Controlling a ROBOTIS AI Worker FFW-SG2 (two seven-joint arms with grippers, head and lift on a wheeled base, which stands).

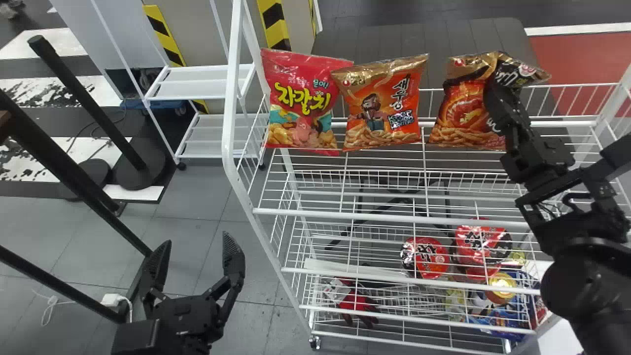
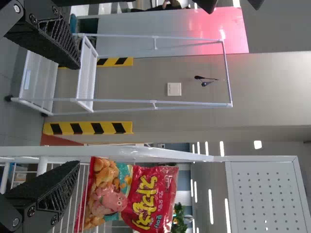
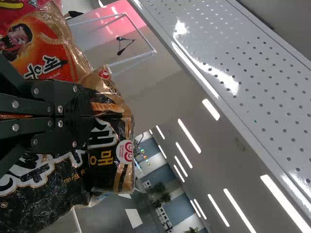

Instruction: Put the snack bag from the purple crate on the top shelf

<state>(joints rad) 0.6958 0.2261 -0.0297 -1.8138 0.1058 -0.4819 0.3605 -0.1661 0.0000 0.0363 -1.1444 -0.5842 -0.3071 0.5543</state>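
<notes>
So in the head view the right gripper (image 1: pixel 494 93) is clamped onto the upper part of the black, orange and gold snack bag (image 1: pixel 461 111), which is upright at the right end of the top shelf (image 1: pixel 315 213). Next to it there's an orange snack bag (image 1: pixel 382 111) standing in the middle, then a red snack bag (image 1: pixel 300 118) at the left end; those two overlap a little at the edge. Lower down in the white rack there are some red packages (image 1: pixel 426 259) and what looks like a red glove (image 1: pixel 352 301). The left gripper (image 1: pixel 197 241) is off to the left of the rack, wide open with nothing in it.

Left wrist view: left gripper (image 2: pixel 77 114) again, fingers spread well apart, and the red snack bag is behind the rack's white rail. There's also a white perforated panel (image 2: pixel 265 194) and a yellow-and-black strip (image 2: pixel 87 127).

Right wrist view: the right gripper (image 3: pixel 92 114) has its fingers pinched together on the snack bag's crinkled wrapper, with the orange snack bag right beside it.
</notes>
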